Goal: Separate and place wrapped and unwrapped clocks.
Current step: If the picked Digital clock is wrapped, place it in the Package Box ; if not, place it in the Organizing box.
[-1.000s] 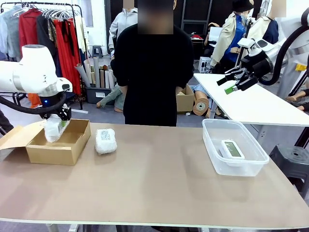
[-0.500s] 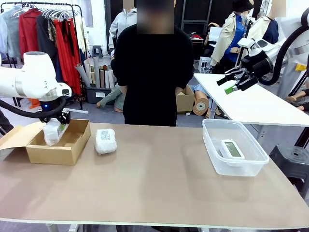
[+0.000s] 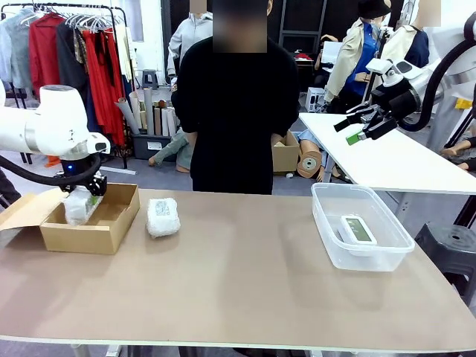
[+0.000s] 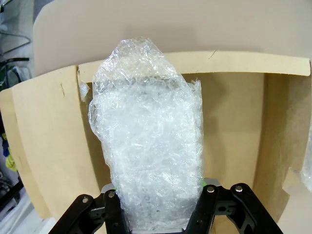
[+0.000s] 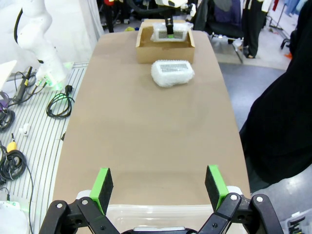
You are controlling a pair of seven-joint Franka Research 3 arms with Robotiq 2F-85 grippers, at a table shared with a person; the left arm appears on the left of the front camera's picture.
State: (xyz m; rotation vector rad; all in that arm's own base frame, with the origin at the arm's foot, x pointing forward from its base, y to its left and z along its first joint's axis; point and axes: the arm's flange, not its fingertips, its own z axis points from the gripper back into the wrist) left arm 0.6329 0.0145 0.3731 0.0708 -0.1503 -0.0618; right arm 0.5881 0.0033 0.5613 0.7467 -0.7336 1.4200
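left gripper (image 3: 86, 187) clamped on bubble-wrapped clock (image 4: 148, 146) in cardboard box (image 3: 104, 232), second wrapped clock (image 3: 163, 216) just beside box, bare clock (image 3: 358, 228) in clear tub (image 3: 396, 248), right gripper (image 3: 355, 128) raised, jaws apart

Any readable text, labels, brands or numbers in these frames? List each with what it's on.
Nothing legible.
On the bare clock in the clear tub: grey screen, anything on it too small to read.
On the dark bin on the far floor: white label, blurred.
On the cardboard box, held wrapped clock, wrapped clock on the table: no print visible.
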